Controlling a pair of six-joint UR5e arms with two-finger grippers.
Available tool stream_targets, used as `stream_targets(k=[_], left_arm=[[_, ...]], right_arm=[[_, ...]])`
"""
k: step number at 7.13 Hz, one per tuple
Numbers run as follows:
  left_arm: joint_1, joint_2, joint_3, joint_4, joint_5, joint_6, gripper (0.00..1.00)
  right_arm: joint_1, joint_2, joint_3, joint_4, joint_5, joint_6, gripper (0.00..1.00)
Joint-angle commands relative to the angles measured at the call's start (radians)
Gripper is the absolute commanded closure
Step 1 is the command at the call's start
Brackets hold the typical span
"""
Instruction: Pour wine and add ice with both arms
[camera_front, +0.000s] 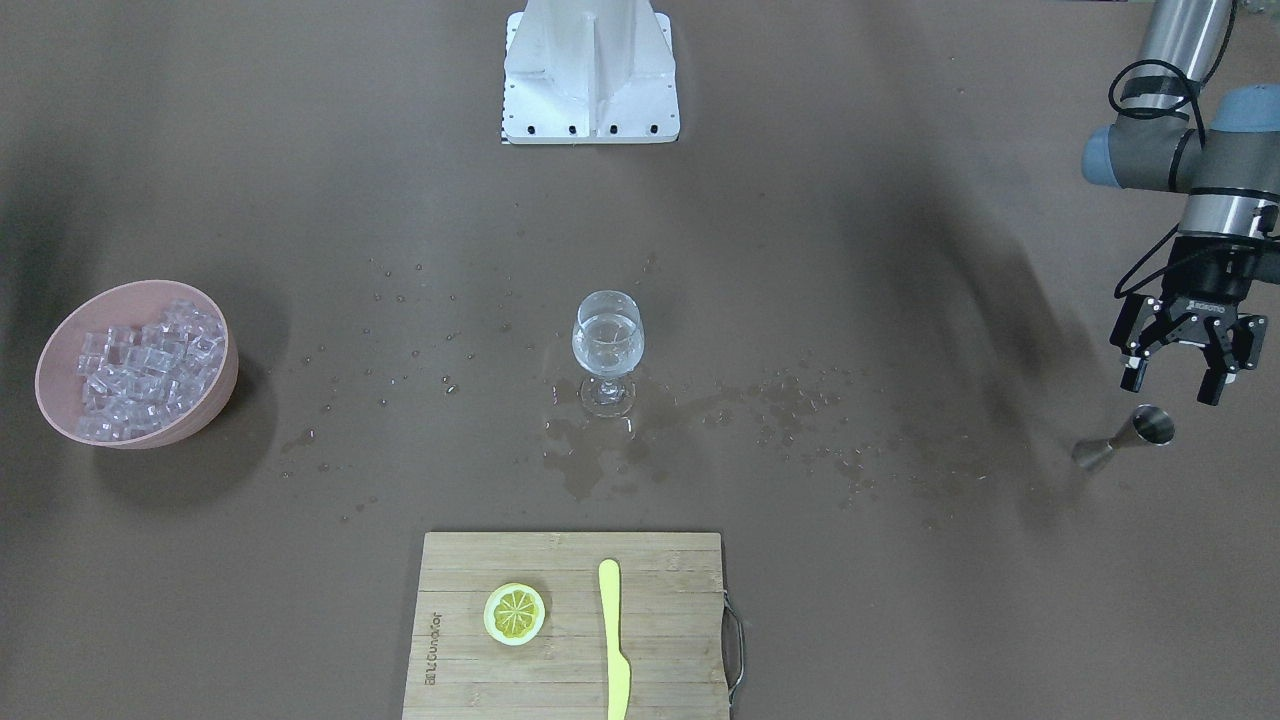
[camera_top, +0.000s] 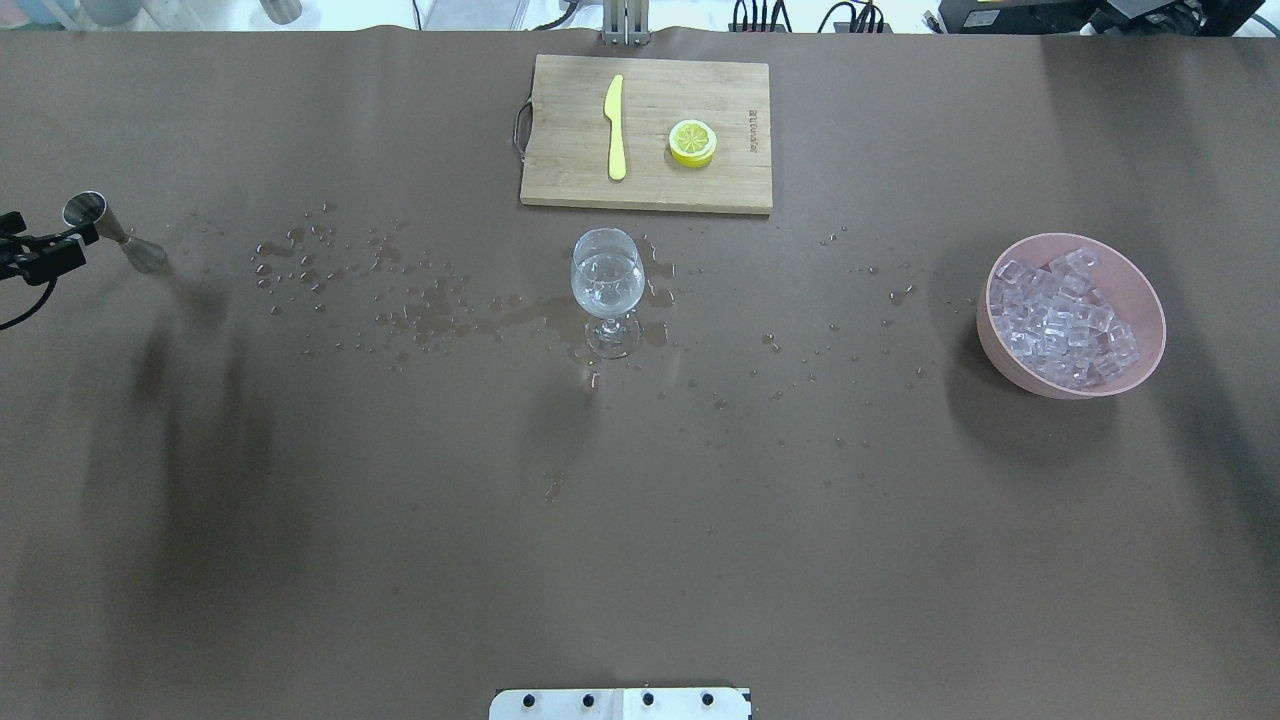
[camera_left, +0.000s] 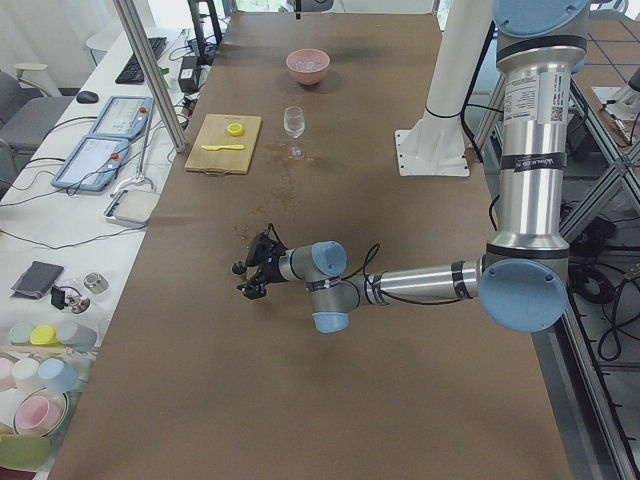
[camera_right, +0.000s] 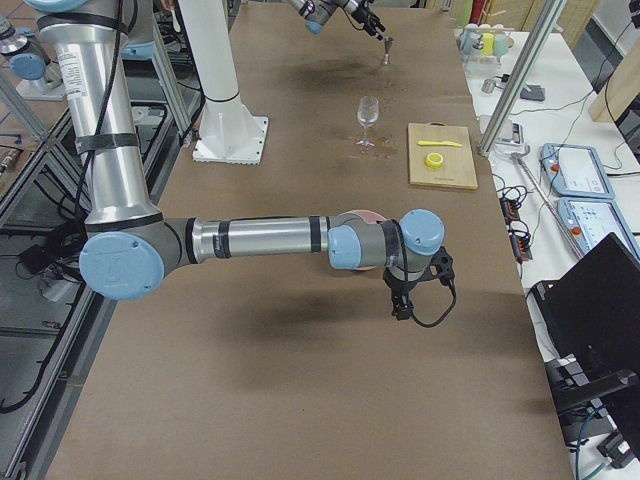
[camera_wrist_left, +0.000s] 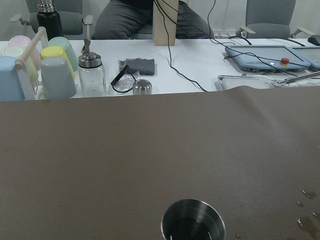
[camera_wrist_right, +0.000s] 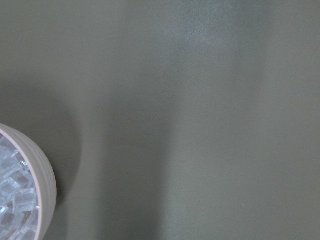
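brown sheeting covers the whole table (camera_top: 640, 550), and my white base sits at the middle of its near edge. my left arm (camera_left: 420, 283) reaches out low toward the table's left end. my right arm (camera_right: 260, 240) stretches toward the right end, its wrist over the cover just beside the pink bowl (camera_top: 1128, 272). a bamboo cutting board (camera_top: 560, 150) lies at the middle of the far edge, across from my base. the bowl stands near the right end, well apart from the board.

a stemmed wine glass (camera_front: 607, 345) stands upright at the centre of the table, between base and board, with the wine (camera_front: 607, 354) in it as a small clear pool. on the board lie a yellow knife (camera_front: 612, 640) and, beside it, a lemon slice (camera_front: 514, 612), not touching. a steel jigger (camera_front: 1125, 438) stands by the left end.

my left gripper (camera_front: 1170, 386) hangs just above and beside the jigger, fingers spread apart, touching nothing. my right gripper (camera_right: 400, 305) points down at the cover; its fingers are apart.

the ice (camera_top: 1060, 315) is heaped in the pink bowl, many small clear cubes. wet drops (camera_top: 400, 310) speckle the cover from the jigger to the glass and thin out toward the bowl.
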Motion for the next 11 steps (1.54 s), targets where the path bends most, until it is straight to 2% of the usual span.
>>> stream_targets(k=[1, 2, 3, 5, 11], left_arm=[[0.060, -0.039, 0.082, -0.006, 0.131, -0.021, 0.03], [0.064, -0.047, 0.116, -0.003, 0.230, -0.018, 0.03], [0.076, -0.076, 0.132, 0.000, 0.246, -0.021, 0.03], [0.156, -0.142, 0.170, -0.001, 0.338, -0.023, 0.03], [0.170, -0.175, 0.249, 0.007, 0.339, -0.020, 0.03]], right_arm=[[-0.002, 0.003, 0.004, -0.001, 0.003, 0.001, 0.00], [-0.002, 0.007, 0.002, -0.002, 0.003, 0.001, 0.00], [-0.002, 0.007, 0.005, -0.002, 0.005, 0.001, 0.00], [0.000, 0.005, 0.005, -0.001, 0.012, 0.000, 0.00], [0.000, 0.005, 0.005, -0.001, 0.014, 0.000, 0.00]])
